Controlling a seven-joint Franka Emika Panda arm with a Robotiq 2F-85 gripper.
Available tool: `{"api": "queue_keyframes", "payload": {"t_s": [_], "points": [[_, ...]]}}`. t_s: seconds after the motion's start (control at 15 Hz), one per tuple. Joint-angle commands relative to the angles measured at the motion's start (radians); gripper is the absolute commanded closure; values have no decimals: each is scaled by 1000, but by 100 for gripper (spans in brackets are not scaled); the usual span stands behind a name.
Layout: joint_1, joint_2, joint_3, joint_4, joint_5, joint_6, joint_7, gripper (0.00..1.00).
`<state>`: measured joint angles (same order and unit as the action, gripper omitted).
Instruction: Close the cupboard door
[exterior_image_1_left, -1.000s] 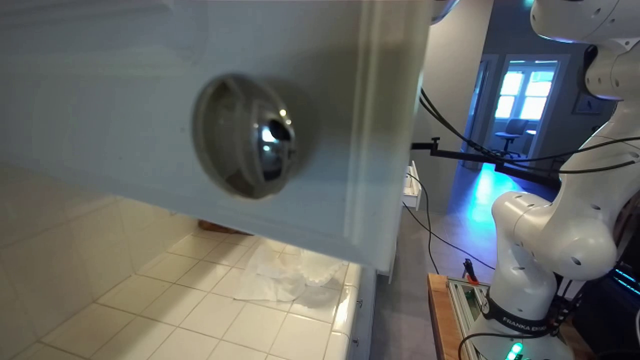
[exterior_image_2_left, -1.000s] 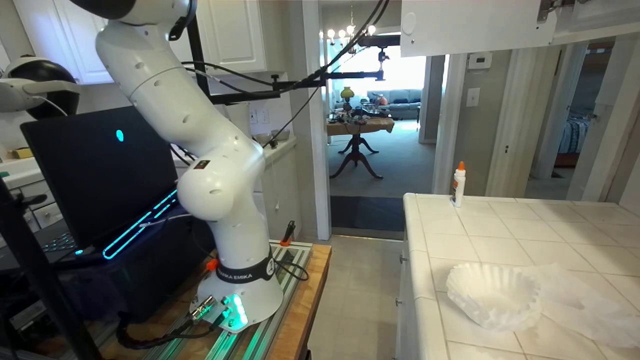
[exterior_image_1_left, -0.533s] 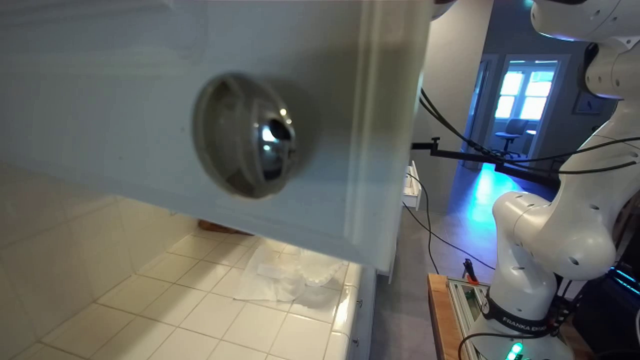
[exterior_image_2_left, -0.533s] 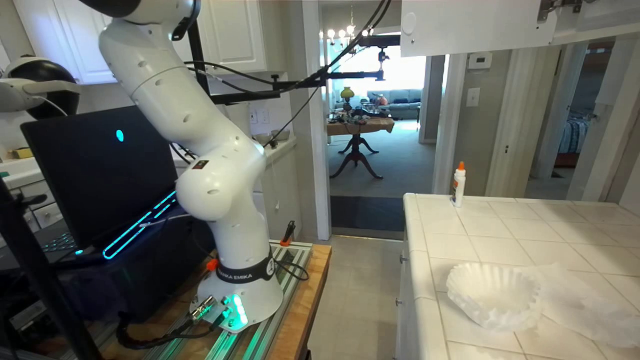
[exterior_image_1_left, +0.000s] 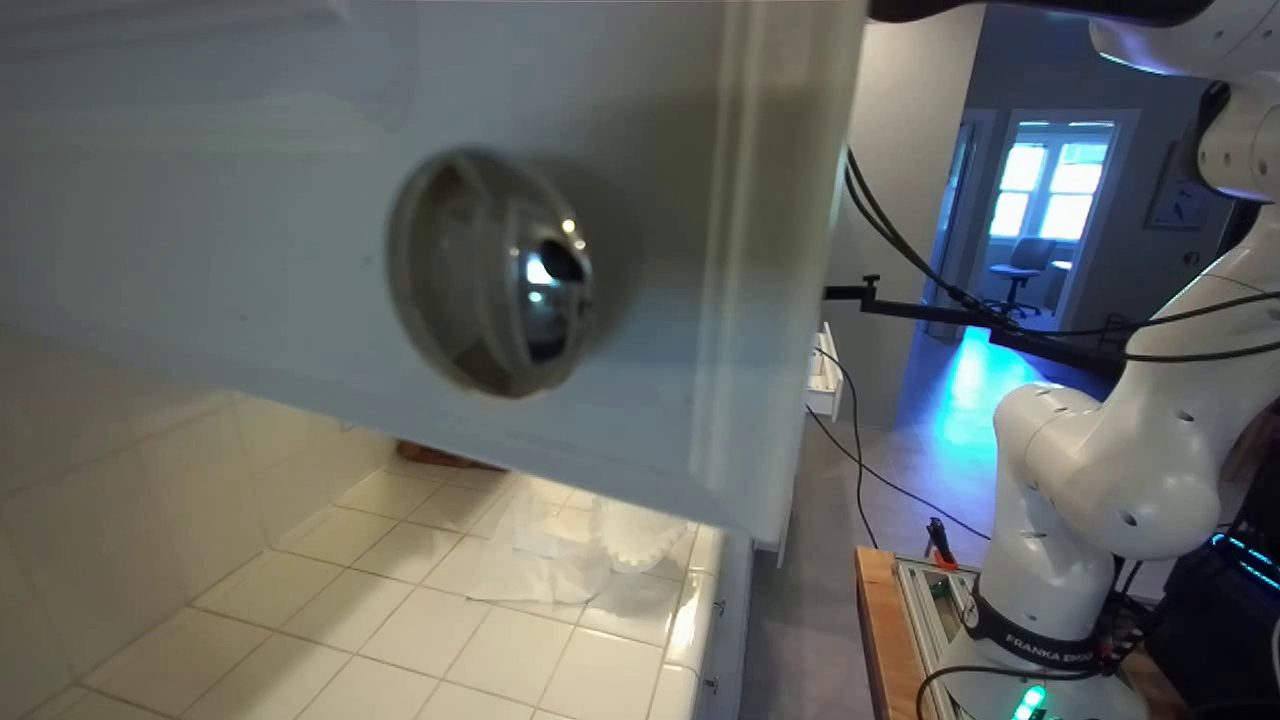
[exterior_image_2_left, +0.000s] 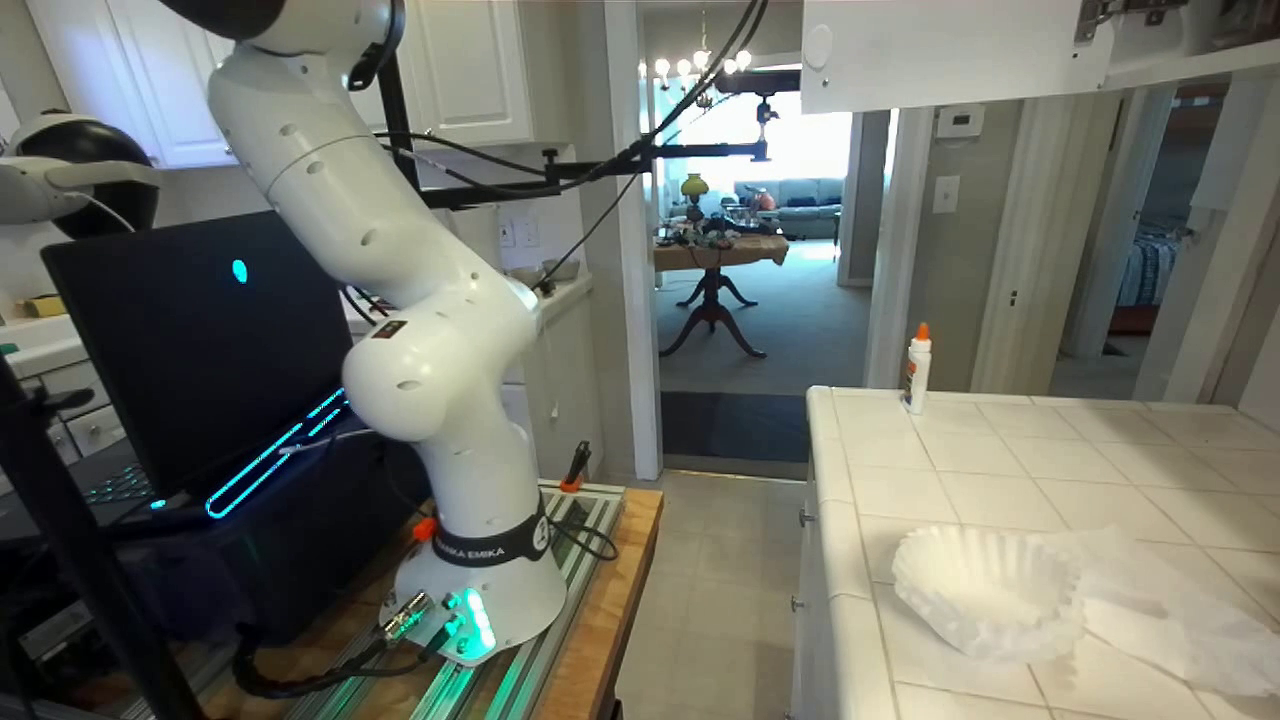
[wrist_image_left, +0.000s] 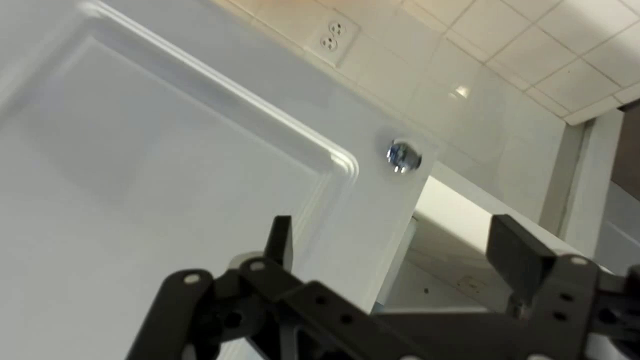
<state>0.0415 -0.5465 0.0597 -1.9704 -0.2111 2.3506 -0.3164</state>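
exterior view: tiled counter (exterior_image_2_left: 1080, 462), bright room (exterior_image_2_left: 812, 330) beyond

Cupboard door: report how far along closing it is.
Done: apparently just positioning; the open gripper faces the cupboard door in the wrist view. In hand: the knob is ungripped; whether the gripper touches the door is unclear. Left: the closing; the door stands open, hinge exposed in an exterior view.

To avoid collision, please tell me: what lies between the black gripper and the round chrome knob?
In the wrist view, no object shows between gripper and knob, just bare surfaces, mostly the pale grey cupboard door.
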Motion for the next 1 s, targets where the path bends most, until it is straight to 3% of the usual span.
{"api": "queue_keyframes", "payload": {"t_s": [0.0,0.27,0.4,0.73,0.8,0.93], "points": [[-76,-98,68,-17,-96,-206,153,0],[-92,-154,102,24,-56,-528,224,0],[-18,-162,49,56,27,-646,245,0],[14,-169,-29,71,206,-718,307,0],[0,-173,-4,53,140,-678,272,0],[2,-173,-22,53,172,-687,280,0]]}}
